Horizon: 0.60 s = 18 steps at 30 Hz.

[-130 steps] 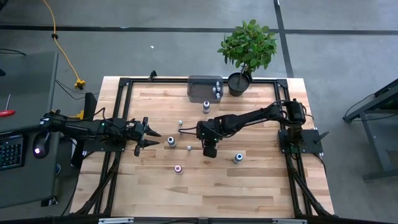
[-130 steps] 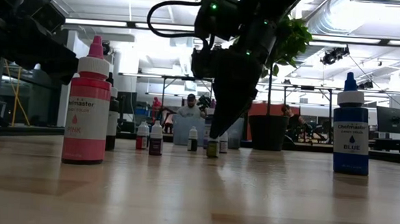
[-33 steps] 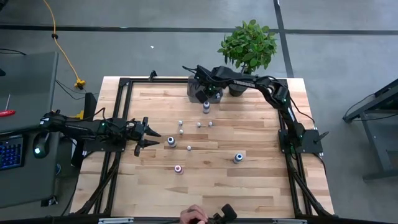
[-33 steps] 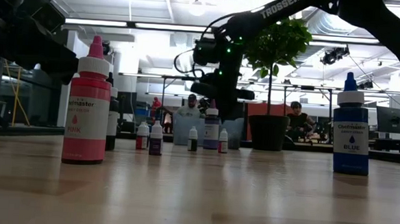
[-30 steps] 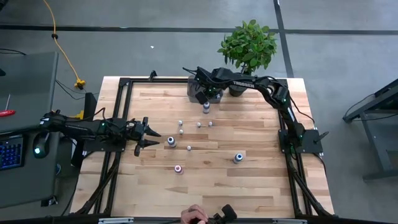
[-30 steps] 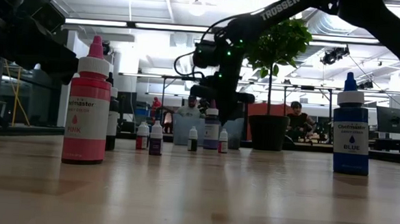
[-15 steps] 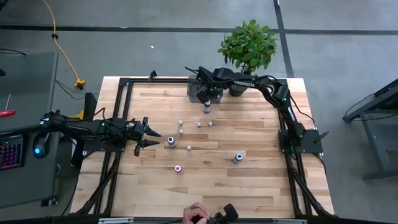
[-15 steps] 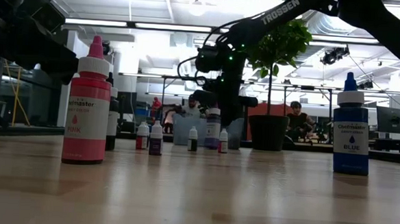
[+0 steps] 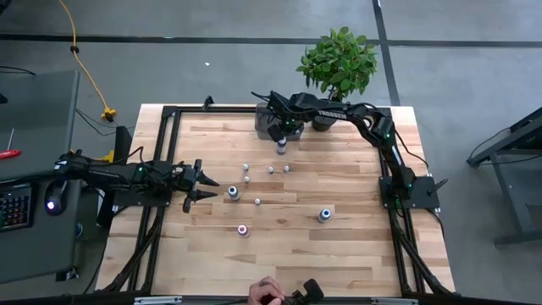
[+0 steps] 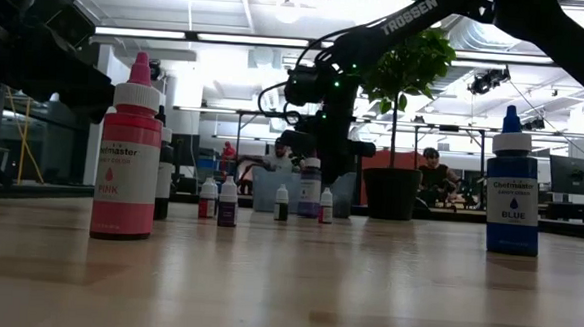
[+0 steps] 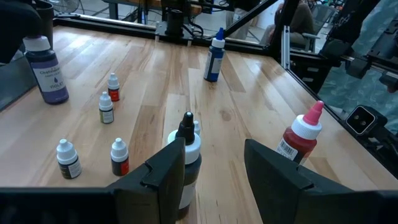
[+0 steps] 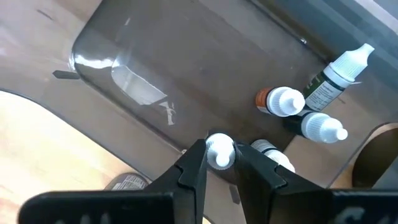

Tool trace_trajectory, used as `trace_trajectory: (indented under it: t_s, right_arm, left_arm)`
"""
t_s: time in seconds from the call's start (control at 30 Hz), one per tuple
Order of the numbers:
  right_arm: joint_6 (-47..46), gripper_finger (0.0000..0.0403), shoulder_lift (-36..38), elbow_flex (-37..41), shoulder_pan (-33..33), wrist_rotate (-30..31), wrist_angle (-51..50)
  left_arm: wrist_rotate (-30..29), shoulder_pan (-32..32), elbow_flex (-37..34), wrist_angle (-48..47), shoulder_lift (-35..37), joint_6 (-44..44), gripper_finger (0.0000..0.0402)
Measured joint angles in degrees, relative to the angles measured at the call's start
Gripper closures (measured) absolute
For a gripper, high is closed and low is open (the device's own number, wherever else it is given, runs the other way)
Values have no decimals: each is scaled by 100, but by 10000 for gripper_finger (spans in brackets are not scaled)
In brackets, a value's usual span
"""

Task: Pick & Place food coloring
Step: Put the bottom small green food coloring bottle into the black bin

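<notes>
From above, the right gripper [image 9: 279,129] hangs over the grey rectangular tray [image 9: 268,112] at the far edge of the wooden surface [image 9: 288,246]; the left gripper [image 9: 203,184] waits near a dark-capped bottle [image 9: 232,193].

In the low view, labels read "PINK" on the pink bottle [image 10: 127,155] and "BLUE" on the blue bottle [image 10: 512,190].

The left wrist view shows fingers [image 11: 166,171] apart, holding nothing.

Only the right wrist view shows narrow fingers [image 12: 194,165] holding a tiny white-capped bottle [image 12: 219,151] above the tray, beside four small bottles [image 12: 311,109] inside.

A robotics lab or workshop is showing: a wooden worktop [image 9: 279,254] is sitting on a grey concrete floor [image 9: 212,72], a yellow cable [image 9: 76,51] is trailing across it, and people are sitting at desks under open ceiling lights [image 10: 179,35].
</notes>
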<state>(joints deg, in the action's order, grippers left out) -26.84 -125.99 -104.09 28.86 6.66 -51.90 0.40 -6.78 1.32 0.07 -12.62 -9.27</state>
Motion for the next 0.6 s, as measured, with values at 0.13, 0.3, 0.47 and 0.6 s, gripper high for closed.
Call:
trace_trajectory:
  t_s: [0.13,0.3,0.47,0.6]
  right_arm:
    - [-17,337,0,0,-2,0,0]
    - [-18,336,0,0,-2,0,-4]
    - [-19,336,0,0,-2,-31,-7]
    - [-19,336,2,-2,-4,-43,-9]
  left_arm:
    - [0,1,0,1,1,-1,238]
    - [0,-1,0,1,2,-1,238]
    - [0,1,0,1,0,-1,238]
    - [0,-1,0,0,0,0,238]
